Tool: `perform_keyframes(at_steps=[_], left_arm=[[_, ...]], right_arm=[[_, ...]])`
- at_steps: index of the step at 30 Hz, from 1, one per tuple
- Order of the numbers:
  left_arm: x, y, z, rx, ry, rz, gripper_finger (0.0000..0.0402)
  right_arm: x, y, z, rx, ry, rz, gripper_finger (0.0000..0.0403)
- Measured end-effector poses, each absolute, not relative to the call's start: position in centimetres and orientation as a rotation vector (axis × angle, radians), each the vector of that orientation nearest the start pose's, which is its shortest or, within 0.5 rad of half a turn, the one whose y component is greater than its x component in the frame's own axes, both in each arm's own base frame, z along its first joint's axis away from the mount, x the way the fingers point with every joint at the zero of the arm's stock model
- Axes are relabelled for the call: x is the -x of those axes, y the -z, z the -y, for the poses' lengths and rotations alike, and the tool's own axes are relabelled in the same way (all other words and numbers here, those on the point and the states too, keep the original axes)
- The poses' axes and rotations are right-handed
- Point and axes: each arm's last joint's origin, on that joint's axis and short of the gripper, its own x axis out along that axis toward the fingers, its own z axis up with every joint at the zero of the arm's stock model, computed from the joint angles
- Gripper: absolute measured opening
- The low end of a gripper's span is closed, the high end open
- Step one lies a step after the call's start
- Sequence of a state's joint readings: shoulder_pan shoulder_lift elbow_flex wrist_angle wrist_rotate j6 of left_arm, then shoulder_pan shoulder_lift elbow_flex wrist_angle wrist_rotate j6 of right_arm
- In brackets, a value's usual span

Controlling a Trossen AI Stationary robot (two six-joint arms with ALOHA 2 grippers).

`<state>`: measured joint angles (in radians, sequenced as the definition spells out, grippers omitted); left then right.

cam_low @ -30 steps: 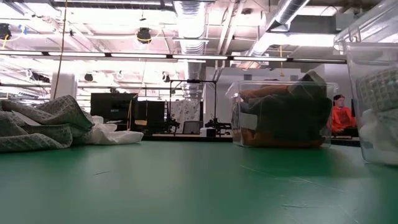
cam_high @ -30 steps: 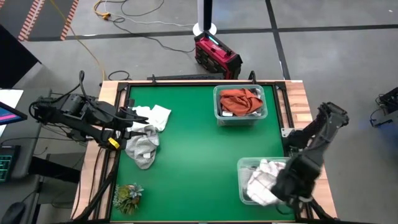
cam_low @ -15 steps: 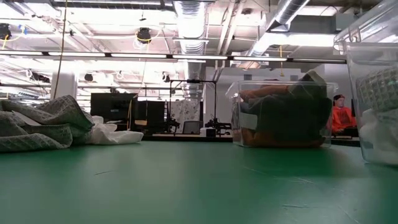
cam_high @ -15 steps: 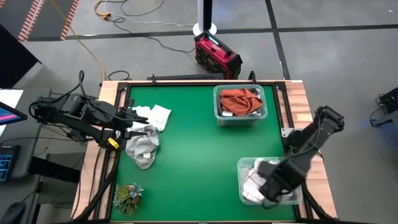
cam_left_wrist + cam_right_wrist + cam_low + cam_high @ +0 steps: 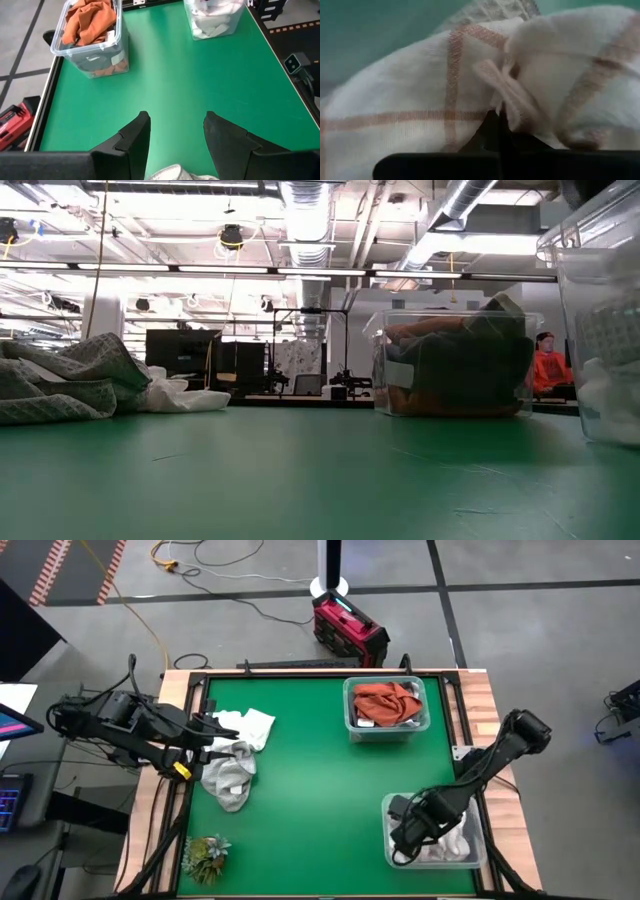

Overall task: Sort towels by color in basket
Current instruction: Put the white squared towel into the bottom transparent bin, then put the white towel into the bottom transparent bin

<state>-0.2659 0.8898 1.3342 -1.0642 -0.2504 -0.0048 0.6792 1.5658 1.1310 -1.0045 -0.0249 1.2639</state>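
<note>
Nearest, at the counter's (image 5: 310, 780) front right: clear bin (image 5: 476, 860) with white and pale towels (image 5: 455, 843) inside, right pincer (image 5: 402, 838) lowered into it. Fingers pressed together; right wrist view filled by a white towel with thin rust stripes (image 5: 435, 100) bunched right against the fingertips. Cannot tell whether any fold is actually pinched or merely touched.

Front left corner: small green leafy tuft (image 5: 205, 855), no part of the sorting.

Midway back on the left edge: loose pile still unsorted, a grey-checked towel (image 5: 230, 778) lying just beside and partly under a white towel (image 5: 248, 726). Left pincer (image 5: 207, 726) hovering over that pile, fingers parted with nothing between them; white cloth just visible below the fingertips in the left wrist view (image 5: 167, 174).

Farthest, toward the back right: second clear bin (image 5: 352, 720) holding the rust-orange towel (image 5: 388, 702), heaped to the rim.

Handling, as a judgement: soft, light, limp cloth, no fragility, little slip. Likely to drape and trail when lifted, possibly dragging a neighbour along. Best taken at a raised fold or bunched ridge near the middle rather than a flat edge, pinching deep enough to catch one layer only, then lifted high enough to clear the bin wall.
</note>
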Motion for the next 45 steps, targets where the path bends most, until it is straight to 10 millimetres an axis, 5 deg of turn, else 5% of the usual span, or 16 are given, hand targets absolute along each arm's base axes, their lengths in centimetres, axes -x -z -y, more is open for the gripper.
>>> perform_keyframes(at_steps=[8, 17, 22, 25, 30, 34, 40, 45], left_arm=[[-12.5, -41.3, 2.7, -0.144, 0.011, -0.594, 0.0174], [-12.5, -41.3, 2.7, -0.156, 0.015, -0.593, 0.0174], [-12.7, -41.0, 2.7, -0.154, 0.014, -0.592, 0.0174], [-13.2, -39.5, 2.9, -0.180, 0.020, -0.612, 0.0174], [-14.7, -34.8, 3.2, -0.265, 0.016, -0.681, 0.0174], [-15.2, -31.1, 2.9, -0.243, -0.054, -0.813, 0.0174], [-15.9, -27.9, 1.2, -0.239, -0.196, -1.113, 0.0174], [-17.8, -26.5, -1.9, -0.247, -0.354, -1.229, 0.0174]], right_arm=[[-21.7, -22.1, -17.0, -0.544, 0.342, -1.504, 0.0064], [-22.4, -27.2, -15.9, -0.539, 0.345, -1.569, 0.0200], [-22.1, -30.9, -14.6, -0.457, 0.384, -1.598, 0.0237], [-22.7, -32.5, -13.3, -0.331, 0.458, -1.439, 0.0239], [-25.6, -33.9, -11.4, -0.059, 0.629, -0.929, 0.0231], [-28.6, -34.5, -9.3, -0.020, 0.705, -0.694, 0.0223], [-33.1, -32.5, -5.9, 0.097, 0.625, -0.539, 0.0219], [-34.4, -29.5, -2.3, 0.120, 0.634, -0.465, 0.0219]])
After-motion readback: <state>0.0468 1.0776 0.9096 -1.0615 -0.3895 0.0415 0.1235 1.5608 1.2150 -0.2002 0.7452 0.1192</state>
